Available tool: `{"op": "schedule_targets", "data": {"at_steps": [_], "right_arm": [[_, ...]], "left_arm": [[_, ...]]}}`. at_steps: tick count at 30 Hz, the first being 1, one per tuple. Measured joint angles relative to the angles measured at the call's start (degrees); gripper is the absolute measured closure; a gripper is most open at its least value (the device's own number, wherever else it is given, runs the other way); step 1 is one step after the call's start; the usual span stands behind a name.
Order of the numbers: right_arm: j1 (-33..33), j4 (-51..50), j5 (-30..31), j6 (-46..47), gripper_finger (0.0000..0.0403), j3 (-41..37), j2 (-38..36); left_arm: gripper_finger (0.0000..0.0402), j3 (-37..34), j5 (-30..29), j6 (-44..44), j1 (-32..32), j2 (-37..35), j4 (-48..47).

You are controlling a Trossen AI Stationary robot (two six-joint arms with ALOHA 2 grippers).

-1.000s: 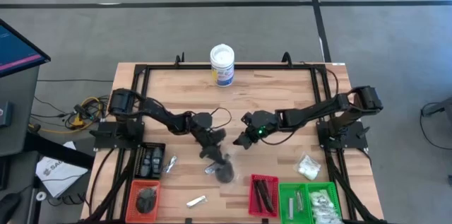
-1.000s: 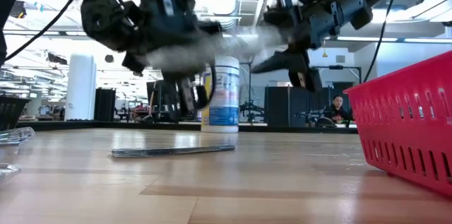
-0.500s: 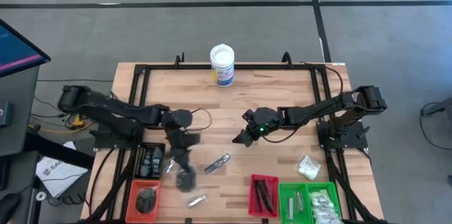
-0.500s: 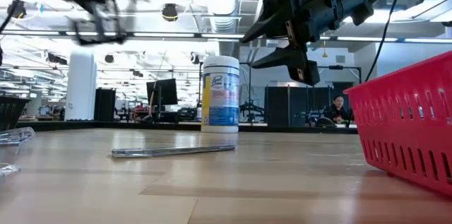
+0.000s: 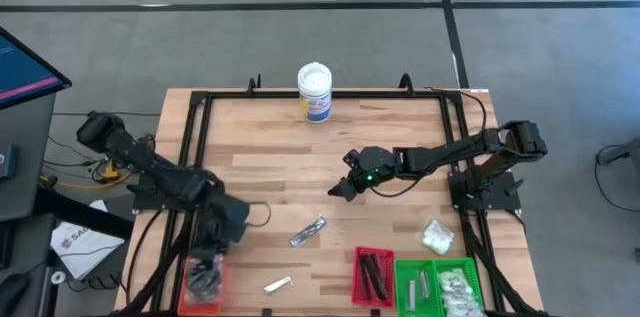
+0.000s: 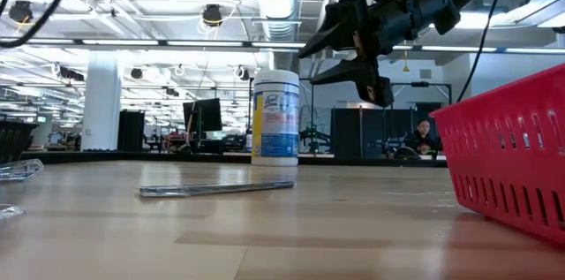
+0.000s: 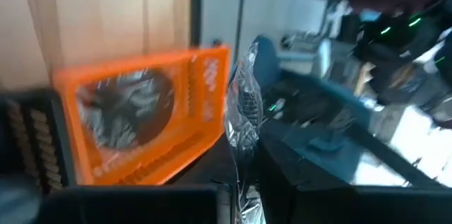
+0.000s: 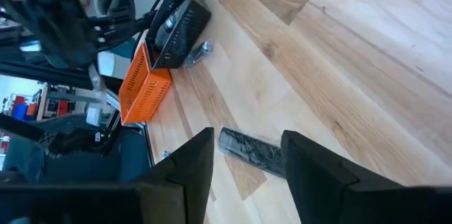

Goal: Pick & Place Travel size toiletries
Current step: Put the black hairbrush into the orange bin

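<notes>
The left hand [image 5: 207, 273] is clamped on a crinkly clear packet [image 7: 242, 114] and hangs right over the orange tray [image 5: 190, 269] at the bench's [image 5: 270, 147] front-left corner, so this looks like the drop-off step. Next move is probably just to let go so the packet lands inside the tray.

The right hand [image 5: 340, 189] hovers mid-bench with its fingers apart, empty, lined up toward the dark sachet [image 5: 308, 231] lying loose in front of it. Another silvery sachet [image 5: 277, 284] lies near the front edge.

The orange tray already has something dark in it. The red tray [image 5: 372, 275] holds dark sticks, the green tray [image 5: 441, 285] holds pale packets, and the black tray [image 8: 176, 22] is just behind the orange one.
</notes>
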Motion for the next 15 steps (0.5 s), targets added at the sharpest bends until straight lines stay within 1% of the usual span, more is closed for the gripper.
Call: {"op": "schedule_targets", "data": {"at_steps": [5,7,15], "right_arm": [[0.05,0.31,0.0,0.0,0.0244,0.0,0.0],[0.07,0.42,0.0,0.0,0.0243,0.0,0.0],[0.07,0.46,0.0,0.04,0.0249,0.0,0.0]], "left_arm": [[0.0377,-3.63,-2.92,-0.23,-5.53,0.09,-0.35],[0.0377,-4.98,-3.04,-0.83,-6.9,0.09,-0.38],[0.0377,-5.97,-3.04,-3.1,-7.59,0.09,1.95]]}}
